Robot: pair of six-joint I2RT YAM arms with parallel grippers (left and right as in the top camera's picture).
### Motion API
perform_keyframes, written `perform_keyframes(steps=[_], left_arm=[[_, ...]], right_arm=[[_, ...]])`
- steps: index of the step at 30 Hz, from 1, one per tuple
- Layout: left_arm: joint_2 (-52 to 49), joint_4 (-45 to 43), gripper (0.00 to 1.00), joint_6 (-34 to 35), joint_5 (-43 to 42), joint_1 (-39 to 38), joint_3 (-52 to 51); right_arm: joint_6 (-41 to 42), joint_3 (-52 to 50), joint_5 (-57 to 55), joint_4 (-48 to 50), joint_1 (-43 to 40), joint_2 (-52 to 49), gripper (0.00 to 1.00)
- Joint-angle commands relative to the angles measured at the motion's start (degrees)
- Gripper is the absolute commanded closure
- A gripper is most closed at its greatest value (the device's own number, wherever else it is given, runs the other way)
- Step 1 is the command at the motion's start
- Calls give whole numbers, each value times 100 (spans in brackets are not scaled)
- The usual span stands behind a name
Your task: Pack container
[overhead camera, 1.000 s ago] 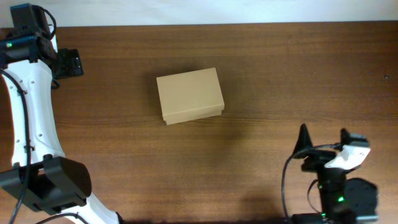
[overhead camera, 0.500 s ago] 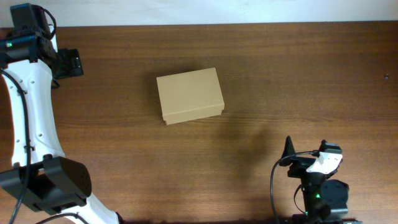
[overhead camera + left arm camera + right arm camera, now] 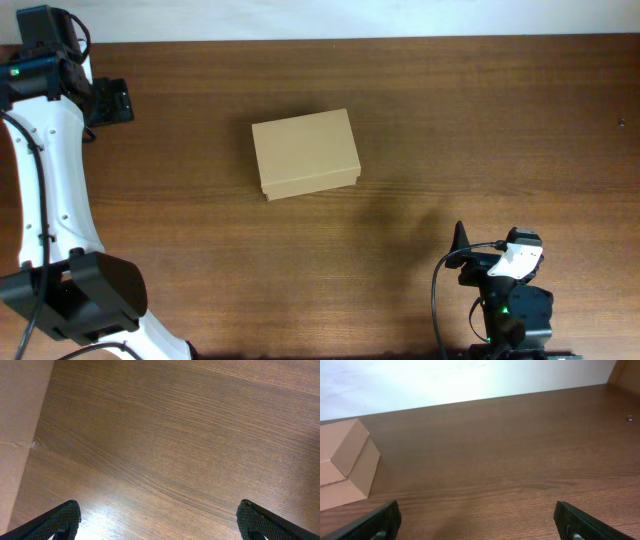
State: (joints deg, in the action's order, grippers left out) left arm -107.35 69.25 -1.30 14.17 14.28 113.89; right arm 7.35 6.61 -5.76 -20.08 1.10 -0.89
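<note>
Left arm (image 3: 45, 170) is mostly white shell with chunky black joints, a thin black cable (image 3: 22, 175) along it, tiny green LED (image 3: 15, 72). Right arm (image 3: 505, 300) is black with a white cap (image 3: 522, 252), green light (image 3: 503, 311), looping black cable (image 3: 440, 295). Fingertips (image 3: 60, 520) matte black.

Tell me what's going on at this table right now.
Nothing is being handled yet. The container sits shut near the middle of the table, with neither arm touching it. The left gripper is open over bare wood near the table's far left corner. The right gripper is open at the near right side, with the container off to its left and nothing between its fingers. No items to pack show in any view.
</note>
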Motion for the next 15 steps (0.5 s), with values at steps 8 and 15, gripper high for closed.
perform_keyframes(steps=[8, 15], left_arm=[[55, 0, 0, -26, 22, 13, 85], [52, 0, 1, -26, 22, 15, 52]], right_arm=[[15, -61, -26, 33, 0, 74, 1], [15, -61, -26, 33, 0, 74, 1]])
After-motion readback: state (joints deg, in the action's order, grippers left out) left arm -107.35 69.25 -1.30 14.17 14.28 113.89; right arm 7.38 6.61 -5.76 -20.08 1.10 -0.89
